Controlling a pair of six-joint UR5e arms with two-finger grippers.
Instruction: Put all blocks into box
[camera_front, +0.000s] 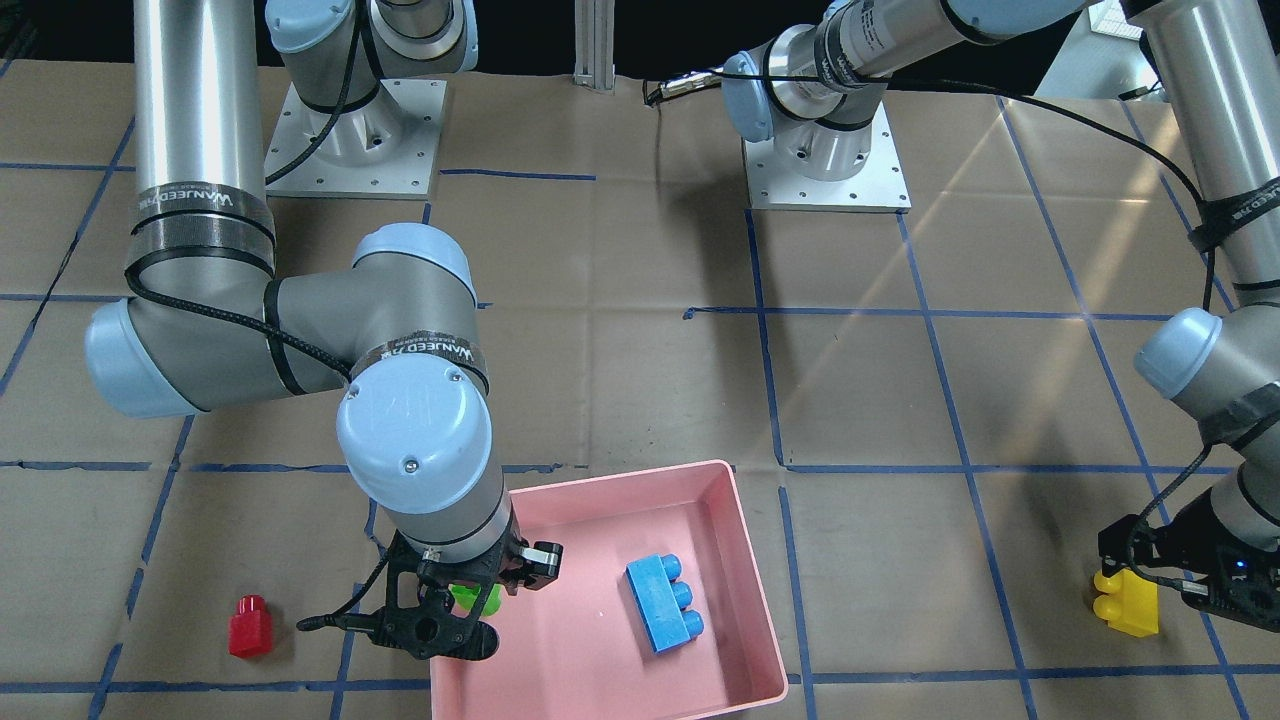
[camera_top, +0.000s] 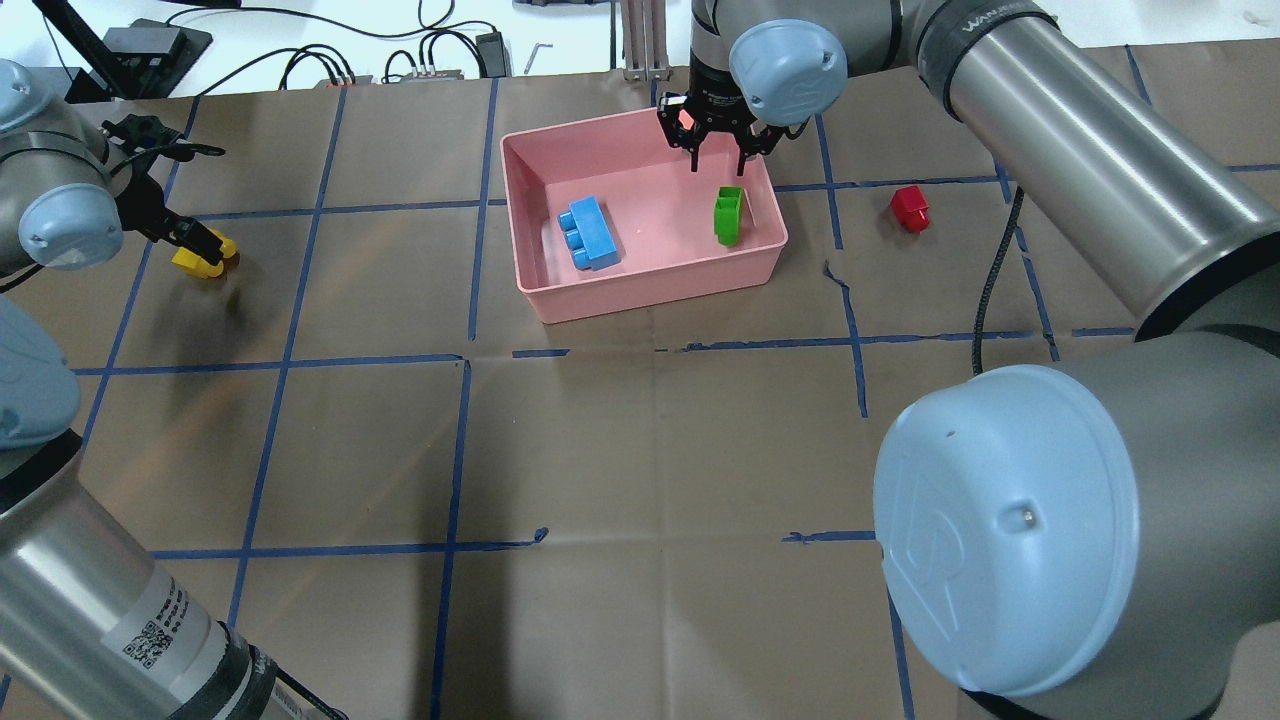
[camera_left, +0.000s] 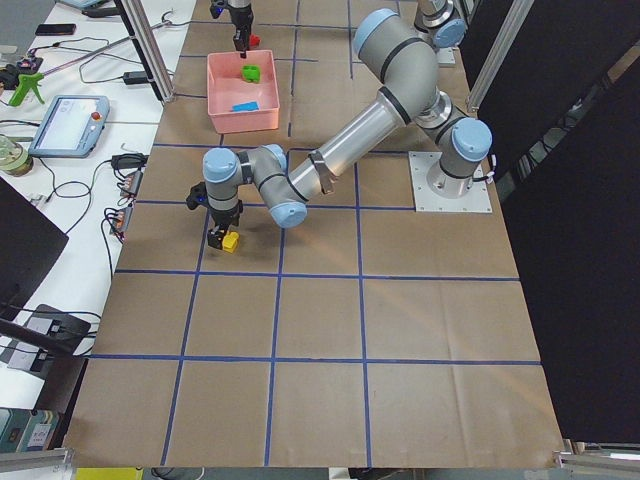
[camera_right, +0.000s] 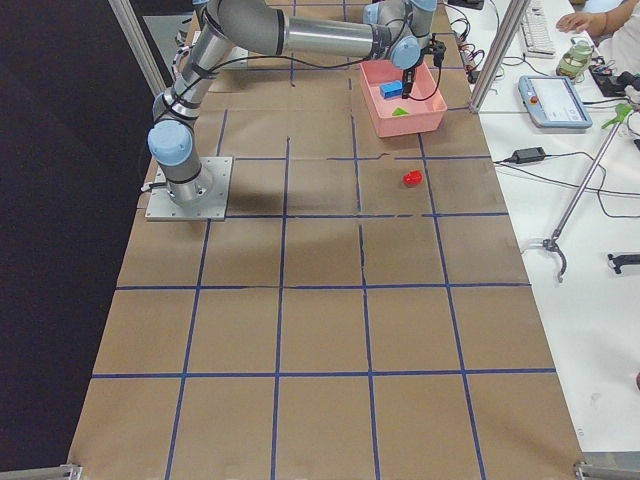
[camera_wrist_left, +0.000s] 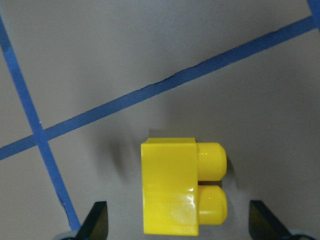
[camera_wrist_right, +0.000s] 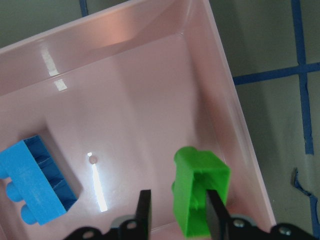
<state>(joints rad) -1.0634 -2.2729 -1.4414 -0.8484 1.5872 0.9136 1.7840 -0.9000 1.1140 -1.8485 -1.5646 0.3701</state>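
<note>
Brown-papered table (camera_top: 640, 450): right gripper (camera_top: 718, 167), parted and empty, above green studded brick (camera_top: 728, 215) dropping into pink plastic tray (camera_top: 650, 290); left gripper (camera_wrist_left: 181, 222), spread, straddles yellow brick (camera_wrist_left: 170, 195).

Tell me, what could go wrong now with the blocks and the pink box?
The left pincer straddles the yellow block, whose round knobs face one side; squeezing there, it might slip out. The green block is dropping into the box near its wall, just under the open right pincer, which could nudge it. The red block lies outside, close by; reaching for it might bump the box.
</note>
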